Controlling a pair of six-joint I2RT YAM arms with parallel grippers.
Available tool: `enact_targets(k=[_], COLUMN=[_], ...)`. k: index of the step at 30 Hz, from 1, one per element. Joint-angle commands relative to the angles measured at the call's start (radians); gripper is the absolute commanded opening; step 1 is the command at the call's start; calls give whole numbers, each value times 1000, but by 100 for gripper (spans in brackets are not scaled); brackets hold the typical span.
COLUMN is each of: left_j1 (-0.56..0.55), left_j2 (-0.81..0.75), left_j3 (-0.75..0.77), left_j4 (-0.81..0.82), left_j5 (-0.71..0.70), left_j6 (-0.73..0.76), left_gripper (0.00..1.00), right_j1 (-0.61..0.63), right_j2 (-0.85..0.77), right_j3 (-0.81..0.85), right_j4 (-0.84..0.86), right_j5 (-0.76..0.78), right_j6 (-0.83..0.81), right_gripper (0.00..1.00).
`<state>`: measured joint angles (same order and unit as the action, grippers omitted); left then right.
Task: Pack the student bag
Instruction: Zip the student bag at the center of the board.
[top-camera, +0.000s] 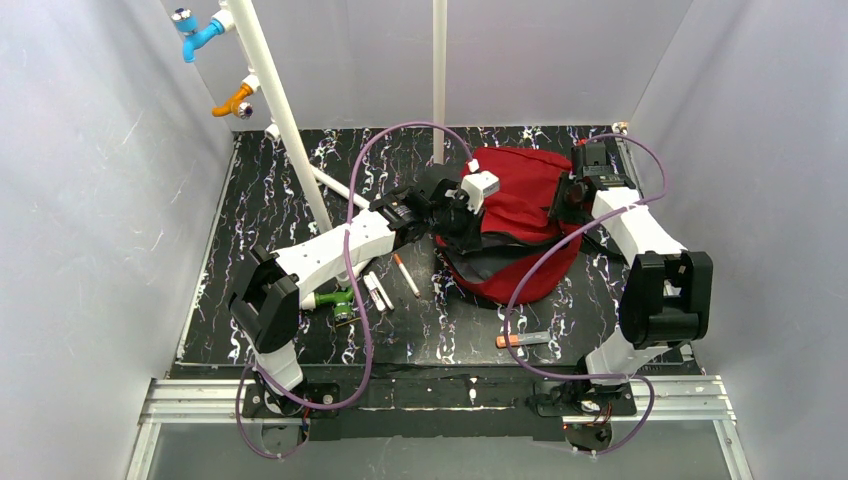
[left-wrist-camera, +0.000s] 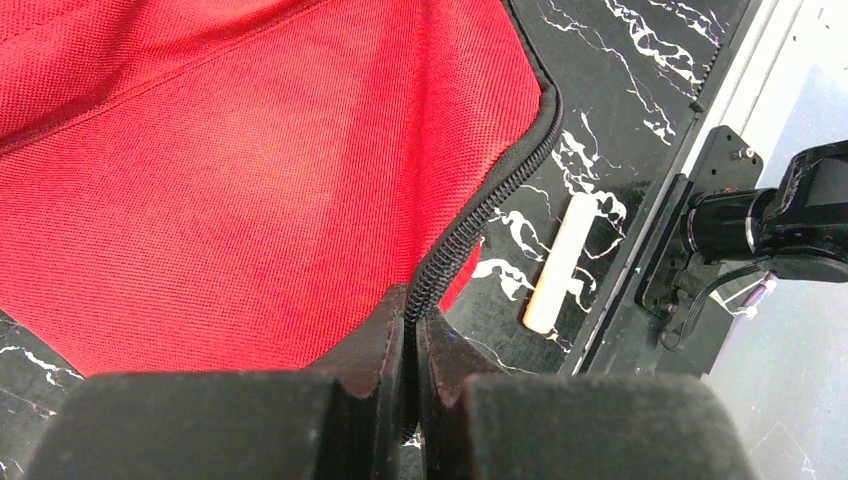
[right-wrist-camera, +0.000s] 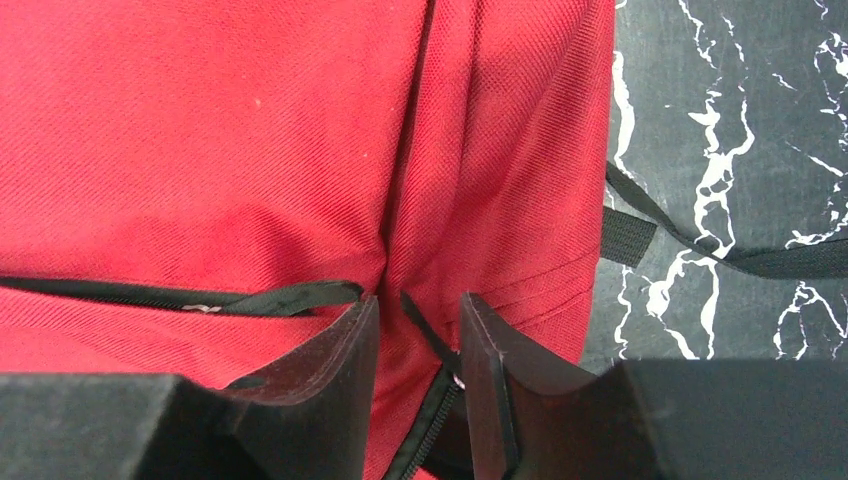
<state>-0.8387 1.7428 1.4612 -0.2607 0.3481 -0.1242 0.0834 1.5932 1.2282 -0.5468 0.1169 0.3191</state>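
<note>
The student bag (top-camera: 520, 215) is a dark-red fabric backpack lying at the back middle of the table, its black zip (left-wrist-camera: 500, 190) running along an open edge. My left gripper (top-camera: 462, 225) is at the bag's left side, shut on that zip edge (left-wrist-camera: 412, 310). My right gripper (top-camera: 560, 205) is over the bag's right end. Its jaws stand a little apart around a fold of red fabric and a black zip pull (right-wrist-camera: 430, 335), which lies against the right finger (right-wrist-camera: 485, 370). There is still a gap on the left side.
A white and orange pen (top-camera: 407, 276), white sticks (top-camera: 377, 292) and a green piece (top-camera: 340, 300) lie left of the bag. An orange-tipped marker (top-camera: 522, 340) lies in front. A white pole (top-camera: 283, 120) leans at the back left. Black straps (right-wrist-camera: 628, 236) trail off the bag.
</note>
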Motion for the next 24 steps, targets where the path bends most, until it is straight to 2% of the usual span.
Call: enact_targets(k=[1,5,8,10,13,14,15,19,22,24], left_j1=[6,5,6,5,6,6,6,14,22,25], left_j2=[-20,-18,-20,-17,13,20,18,7,37,83], left_j3=[-4,4,6,19,91,111,116,124,171,227], left_j4=[-37,-52,-56,-71,-166,-197,-210,-215,-201,-169], left_j5=[48,53,57,68,201,237,258,282,244,186], left_j6=[-6,-3,-5,-8,30,44,50,73,39,-26], left_gripper=[0,0,0,0,20,28,34,60,65,59], right_j1=[8,22,23,25,26,26,24,24,21,20], right_j2=[15,9,5,-13,-67,-92,-120,-255,-289,-302], right_j3=[36,-3,-8,-1,32,35,26,-94,-149,-146], right_j4=[16,36,36,16,-75,-100,-114,-30,6,-16], right_j5=[52,91,98,87,49,35,22,-89,-92,-45], right_j6=[-14,-18,-12,-7,-13,-17,-8,70,96,89], right_gripper=[42,41,23,15,10,3,1,1,1,1])
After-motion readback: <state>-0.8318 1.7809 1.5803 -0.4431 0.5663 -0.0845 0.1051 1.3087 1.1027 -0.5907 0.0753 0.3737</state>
